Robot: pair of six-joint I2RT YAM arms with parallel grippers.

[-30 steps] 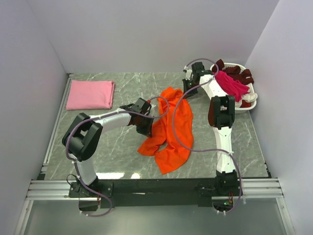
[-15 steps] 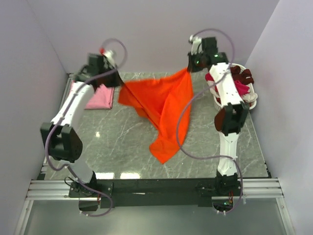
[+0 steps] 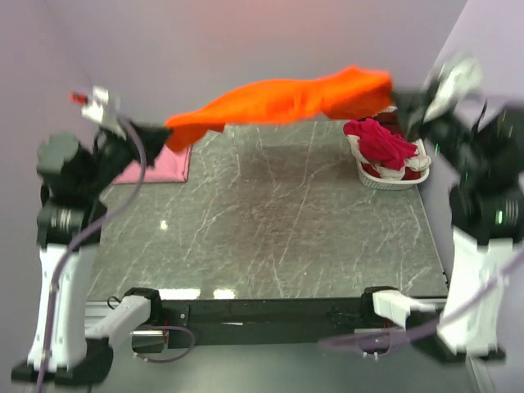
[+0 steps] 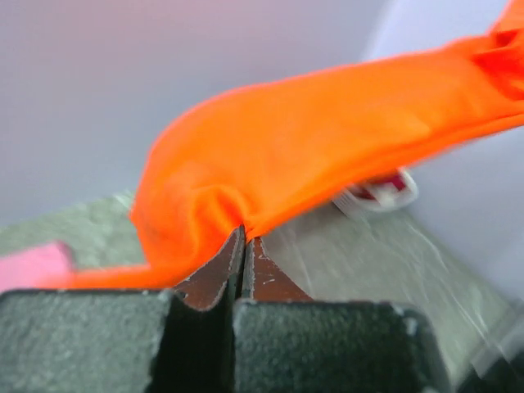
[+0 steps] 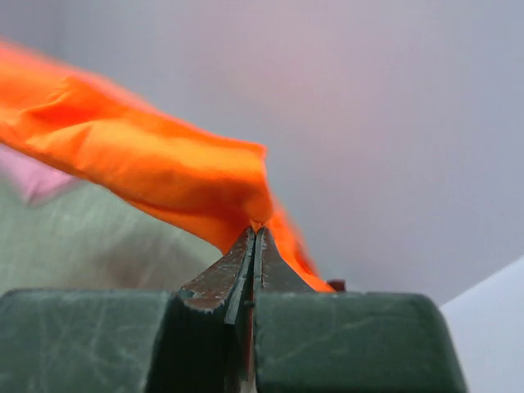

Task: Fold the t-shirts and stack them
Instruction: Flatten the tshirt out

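Note:
The bright orange t-shirt hangs stretched in the air high above the table, between my two grippers. My left gripper is shut on its left end; in the left wrist view the cloth bunches at the closed tips. My right gripper is shut on its right end; in the right wrist view the cloth meets the closed tips. A folded light pink t-shirt lies at the table's back left, partly hidden by my left arm. A magenta t-shirt lies heaped in the basket.
A white plastic basket stands at the back right of the grey marble table, holding the magenta shirt and darker red cloth. White walls close in the back and both sides. Both arms are raised and blurred.
Both arms have lifted the orange t-shirt from low over the table to high in the air and pulled it taut, sideways; its hanging tail has swung up off the table.

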